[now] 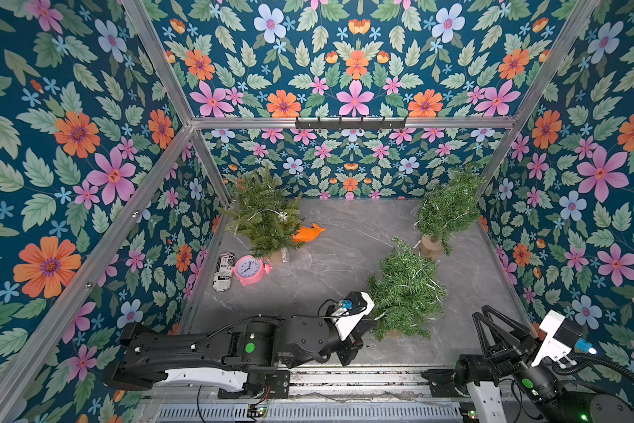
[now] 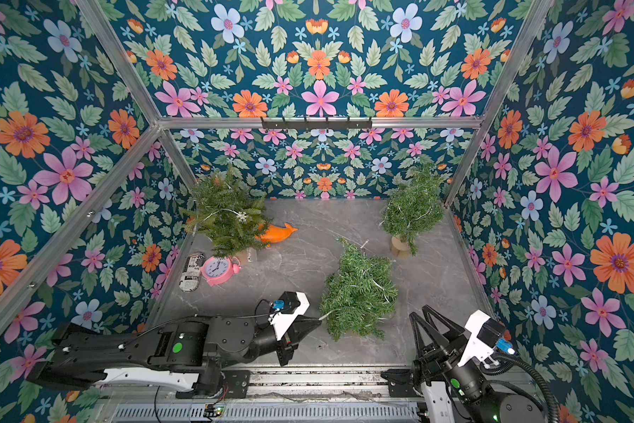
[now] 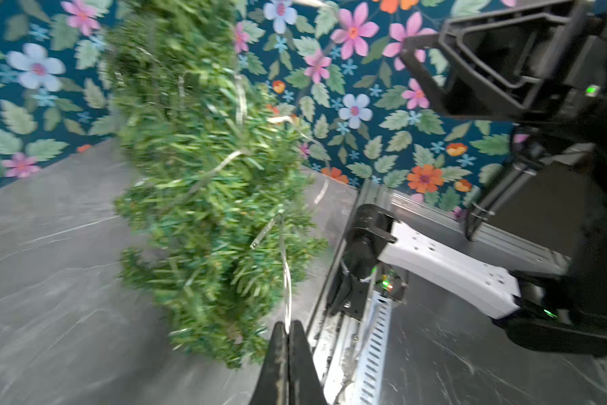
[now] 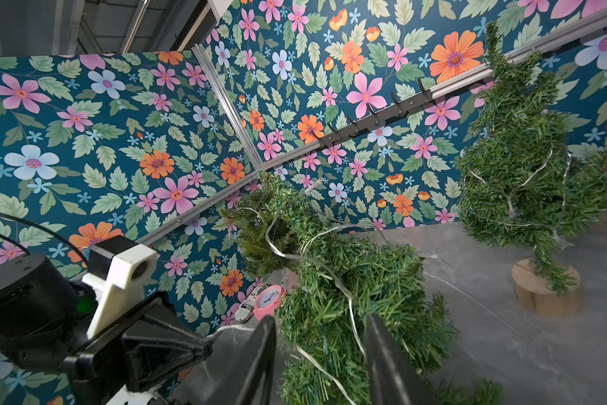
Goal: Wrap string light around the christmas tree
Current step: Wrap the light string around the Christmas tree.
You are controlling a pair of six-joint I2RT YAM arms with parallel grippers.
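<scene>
Left wrist view: left claw (image 3: 288,324) pinches string light (image 3: 287,280) (right claw (image 4: 320,317) parted, empty); can (image 1: 224,271) print unreadable

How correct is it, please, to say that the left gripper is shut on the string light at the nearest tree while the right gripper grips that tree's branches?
Not quite: the right gripper is open and holds nothing, apart from the nearest tree, as a top view shows. The left gripper is indeed shut on the string light at that tree.
</scene>
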